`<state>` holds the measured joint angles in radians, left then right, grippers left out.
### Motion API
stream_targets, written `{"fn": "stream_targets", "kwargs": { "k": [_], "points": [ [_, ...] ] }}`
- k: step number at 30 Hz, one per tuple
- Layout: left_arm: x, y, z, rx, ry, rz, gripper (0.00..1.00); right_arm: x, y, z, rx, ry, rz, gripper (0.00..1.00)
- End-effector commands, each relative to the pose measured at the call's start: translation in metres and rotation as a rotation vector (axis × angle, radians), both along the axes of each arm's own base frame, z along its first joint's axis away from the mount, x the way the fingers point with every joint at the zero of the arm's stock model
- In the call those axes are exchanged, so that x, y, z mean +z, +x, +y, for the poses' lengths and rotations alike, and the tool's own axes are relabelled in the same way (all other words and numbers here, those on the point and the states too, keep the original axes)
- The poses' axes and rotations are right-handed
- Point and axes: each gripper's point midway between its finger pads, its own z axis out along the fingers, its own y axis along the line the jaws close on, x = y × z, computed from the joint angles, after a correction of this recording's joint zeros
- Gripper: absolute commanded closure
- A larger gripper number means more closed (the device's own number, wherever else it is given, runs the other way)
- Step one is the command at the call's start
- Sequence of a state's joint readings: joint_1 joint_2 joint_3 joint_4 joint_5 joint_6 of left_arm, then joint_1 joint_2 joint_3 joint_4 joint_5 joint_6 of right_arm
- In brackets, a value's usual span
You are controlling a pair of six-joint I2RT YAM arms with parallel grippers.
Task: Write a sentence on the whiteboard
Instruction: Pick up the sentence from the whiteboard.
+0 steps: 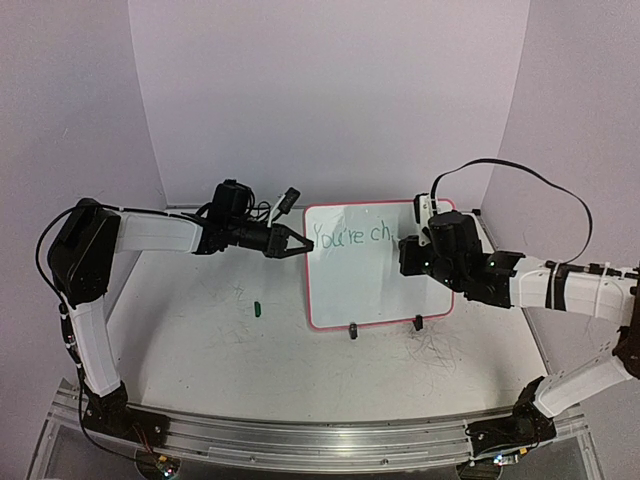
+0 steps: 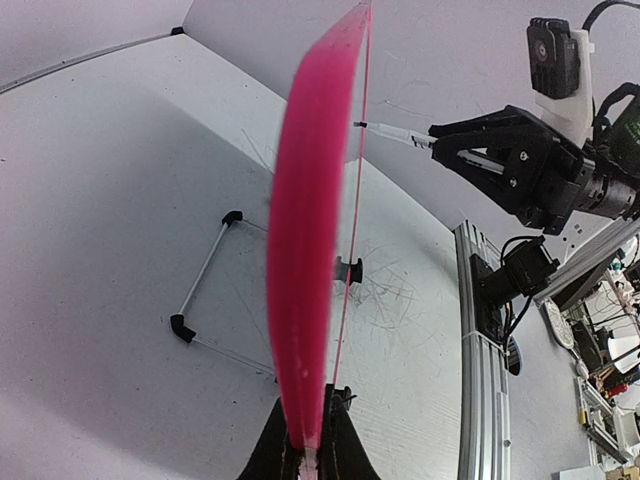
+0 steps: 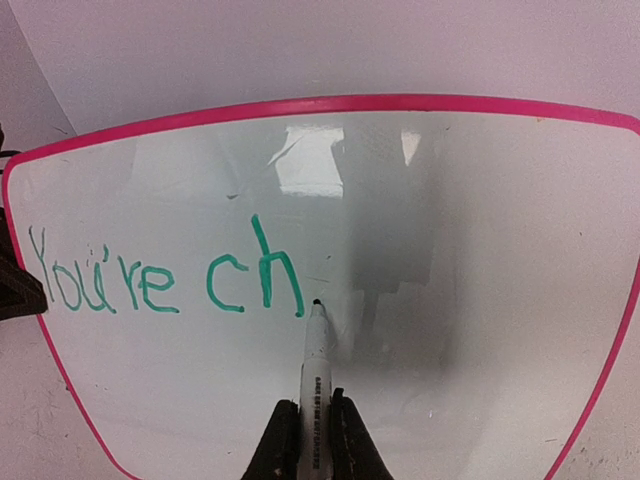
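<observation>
The whiteboard [image 1: 370,280] stood upright on its two black feet [image 1: 352,331] right of centre in the overhead view, its long axis running left to right across the frame and its written face toward the bottom edge. The left gripper [image 1: 290,243] reached in from the left of that view and was closed on the board's left pink edge. In the left wrist view that edge ran up from between the fingertips as a blurred pink band. The right gripper [image 3: 310,440] was closed on a marker [image 3: 316,350], pinching the barrel near its rear end. The marker's long axis ran from the bottom centre of the right wrist view upward toward the board. The sentence [image 3: 160,275] read "You're ch" in green, so most of the writing was judged to remain. The marker tip lay just right of the foot of the "h", at or on the surface. The blank area needed for the next letter lay directly to the right of the tip, and the right arm was the nearer to it. A small green object [image 1: 257,309], possibly the marker's cap, lay on the table [image 1: 200,340] left of the board. No container was in view.
</observation>
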<state>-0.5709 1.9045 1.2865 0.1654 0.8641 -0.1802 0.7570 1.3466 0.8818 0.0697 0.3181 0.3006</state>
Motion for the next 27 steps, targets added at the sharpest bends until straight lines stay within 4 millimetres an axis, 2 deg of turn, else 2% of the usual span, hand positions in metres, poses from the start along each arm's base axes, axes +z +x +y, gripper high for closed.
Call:
{"fn": "stream_targets", "kwargs": {
  "k": [1, 12, 27],
  "points": [
    [0.003, 0.006, 0.005, 0.039, 0.022, -0.049, 1.0, 0.023, 0.013, -0.003, -0.053, 0.05, -0.06, 1.0],
    [0.003, 0.007, 0.005, 0.039, 0.022, -0.049, 1.0, 0.025, 0.014, -0.017, -0.113, 0.059, -0.068, 1.0],
    [0.003, 0.006, 0.004, 0.037, 0.022, -0.048, 1.0, 0.029, 0.022, 0.0, -0.05, 0.064, -0.09, 1.0]
  ]
}}
